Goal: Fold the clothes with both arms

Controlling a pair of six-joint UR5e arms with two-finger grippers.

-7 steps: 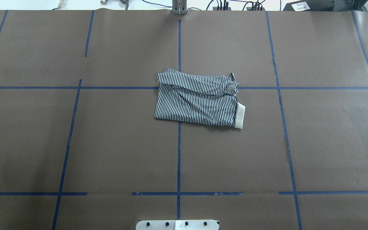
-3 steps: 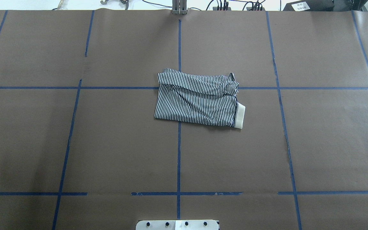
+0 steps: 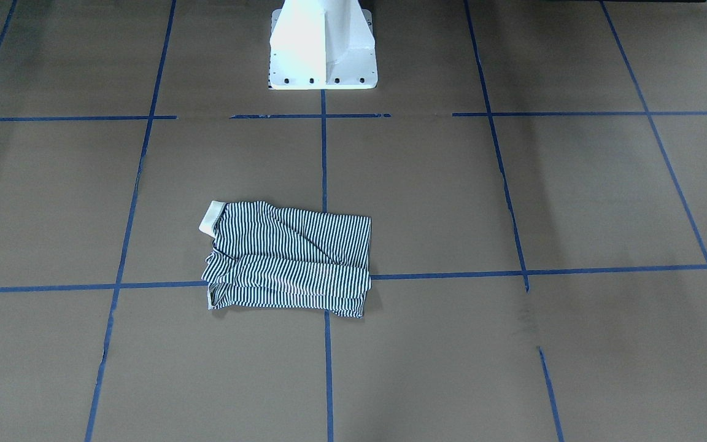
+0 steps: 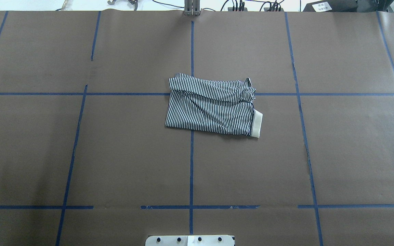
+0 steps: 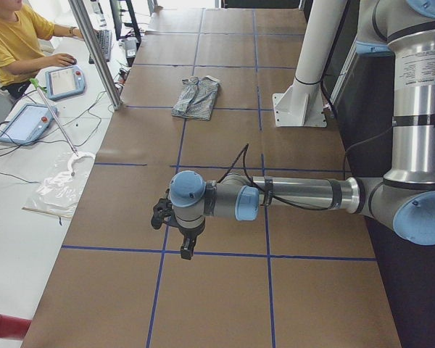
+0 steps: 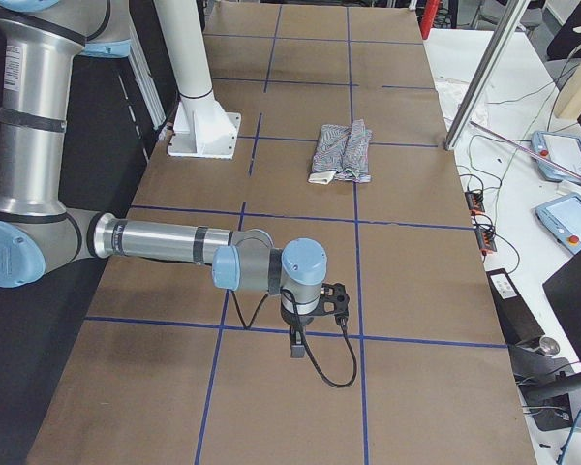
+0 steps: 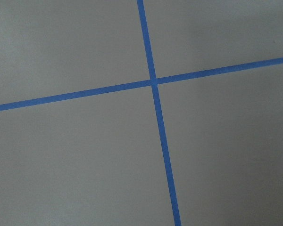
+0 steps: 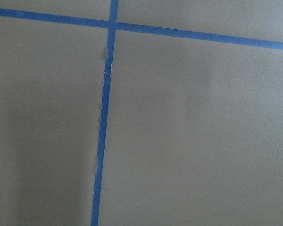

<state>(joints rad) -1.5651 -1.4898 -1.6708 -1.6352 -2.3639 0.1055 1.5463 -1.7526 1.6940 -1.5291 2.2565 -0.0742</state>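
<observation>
While overhead shows shirt (image 4: 212, 107), only side views show arms (image 5: 297, 194) (image 6: 165, 242)

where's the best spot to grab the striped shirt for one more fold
Probably the short end with the cream band, pinched from above, coming from the robot's right. The striped shirt lies flat and compact; that end shows loose edges, the opposite end looks folded shut.
</observation>
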